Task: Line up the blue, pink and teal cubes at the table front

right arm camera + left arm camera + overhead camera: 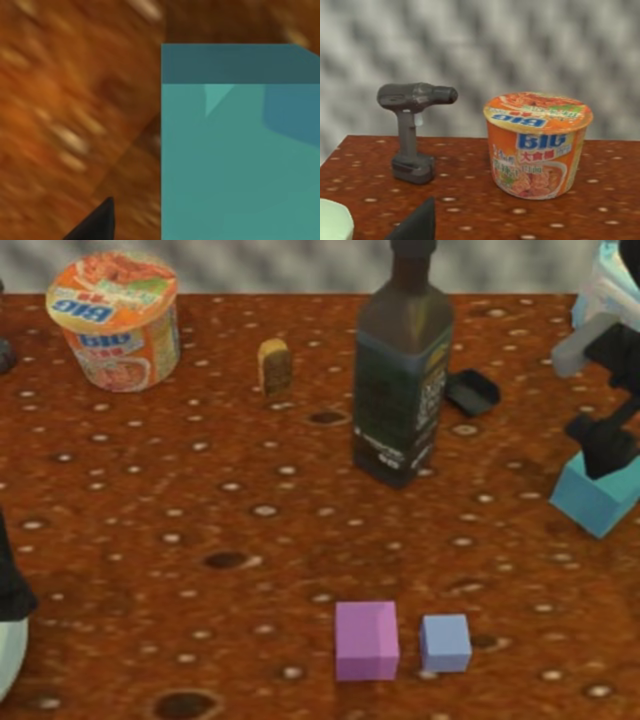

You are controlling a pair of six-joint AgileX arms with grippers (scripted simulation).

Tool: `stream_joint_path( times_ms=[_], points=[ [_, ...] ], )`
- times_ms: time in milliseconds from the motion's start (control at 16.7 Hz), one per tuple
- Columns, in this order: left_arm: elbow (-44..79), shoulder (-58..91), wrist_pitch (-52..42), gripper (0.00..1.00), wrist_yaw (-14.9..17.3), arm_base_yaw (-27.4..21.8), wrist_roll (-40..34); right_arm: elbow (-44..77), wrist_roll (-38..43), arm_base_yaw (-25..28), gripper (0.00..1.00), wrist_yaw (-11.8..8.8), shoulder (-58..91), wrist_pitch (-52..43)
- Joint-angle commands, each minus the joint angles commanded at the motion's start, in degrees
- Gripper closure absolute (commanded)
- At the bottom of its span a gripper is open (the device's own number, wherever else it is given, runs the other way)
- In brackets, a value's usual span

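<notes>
**Inspector:** Start at the jaws. What has the right gripper [607,462] got?

**Onlooker:** It sits on top of the teal cube [597,495], out at three o'clock on the table [150,510]. In the right wrist view the teal face fills the near field beside one dark fingertip [95,222]. I judge the jaws open above the cube, not yet gripping it.

**Inspector:** And the relation the next move turns on?

**Onlooker:** The row lies towards seven o'clock from those jaws. The pink cube [366,640] and blue cube [445,642] stand at six o'clock, just beside each other, a narrow gap between. The free slot is on the blue cube's right. The right arm is plainly nearer.

**Inspector:** The left gripper?

**Onlooker:** Parked at eight o'clock; I cannot tell its jaws.

**Inspector:** Surfaces?

**Onlooker:** Plain matte cubes with sharp edges, no long axis. Rusty mottled tabletop, pale spots, dark pits. A tall dark bottle [403,370] stands at twelve o'clock, a noodle cup [116,318] at ten.
</notes>
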Motion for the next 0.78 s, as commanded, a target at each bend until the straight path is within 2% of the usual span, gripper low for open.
stream_joint_path(
  times_ms=[420,780],
  points=[
    [-0.18,-0.31,0.19,0.00,0.01,0.12,0.19,-0.53,-0.13,-0.17,0.00,0.00,0.63,0.90],
    [-0.18,-0.31,0.19,0.00,0.01,0.12,0.19,-8.14,0.06,0.06,0.00,0.04,5.55,14.07]
  ],
)
